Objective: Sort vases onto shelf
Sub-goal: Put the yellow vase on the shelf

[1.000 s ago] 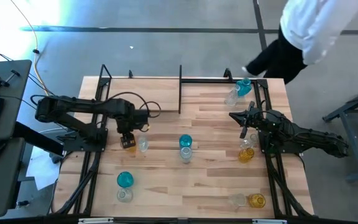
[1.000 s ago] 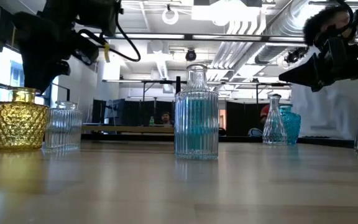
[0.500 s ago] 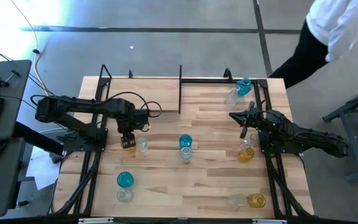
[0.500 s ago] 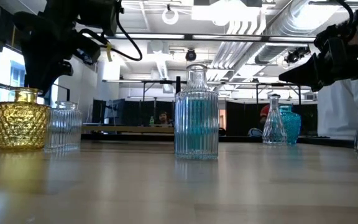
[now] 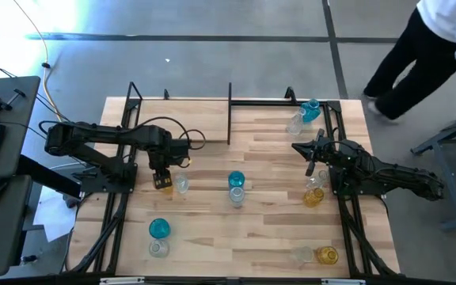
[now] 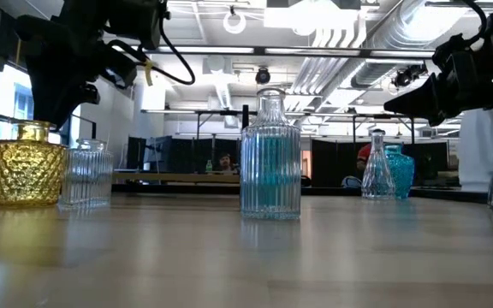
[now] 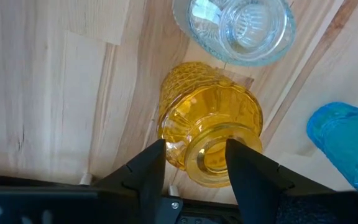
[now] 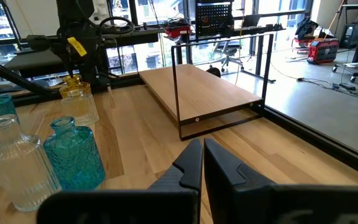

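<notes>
Person walked off, left claw narrowing around amber vase, right claw closed.

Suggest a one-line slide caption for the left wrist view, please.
Left gripper straddling the neck of an amber vase, beside a clear vase on the wooden table.

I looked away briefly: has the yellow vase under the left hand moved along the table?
No. The yellow vase sits beside the clear vase exactly as before, with the left hand over it.

Upright amber vase beside clear vase, off shelf.
</notes>
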